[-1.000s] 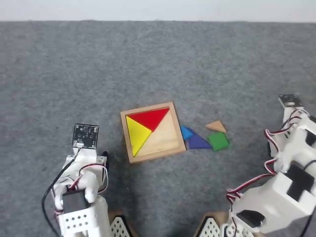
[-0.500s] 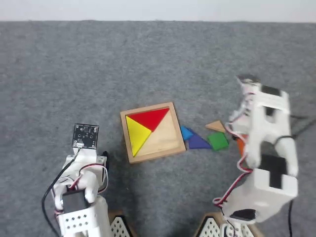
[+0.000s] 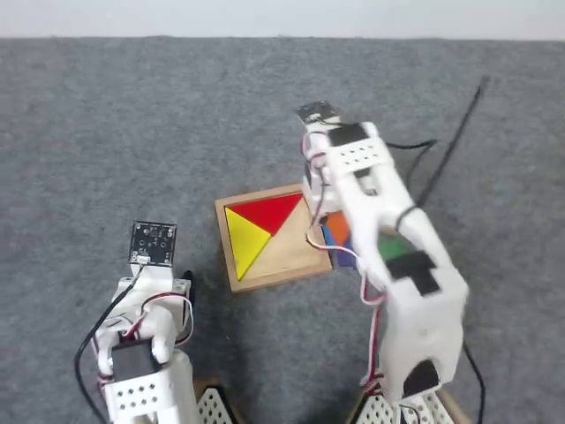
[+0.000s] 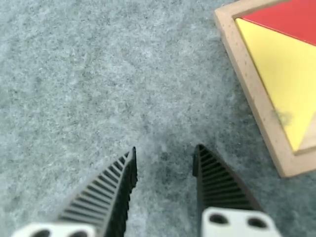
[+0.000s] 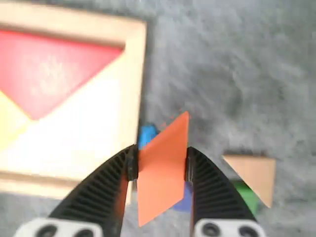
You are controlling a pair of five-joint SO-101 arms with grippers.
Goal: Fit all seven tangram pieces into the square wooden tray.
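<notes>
Grey carpet [image 3: 106, 106], left jaws apart — right jaws clamp orange piece [image 5: 162, 168] near tray [image 5: 139, 74].

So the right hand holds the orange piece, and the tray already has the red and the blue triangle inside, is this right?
Not quite. The right hand does hold the orange piece, but the tray has the red triangle and the yellow triangle inside, not a blue one; the high view shows it.

The square wooden tray [image 3: 291, 253] lies mid-table [image 3: 132, 115], holding a red triangle [image 3: 267, 212] and a yellow triangle [image 3: 244, 238], edges touching. An orange parallelogram [image 5: 163, 173], clamped in the right gripper [image 5: 160, 153], hangs by the tray's rim. A blue piece [image 5: 146, 134], a tan triangle [image 5: 254, 175] and a green piece [image 5: 245, 193] lie nearby.
</notes>
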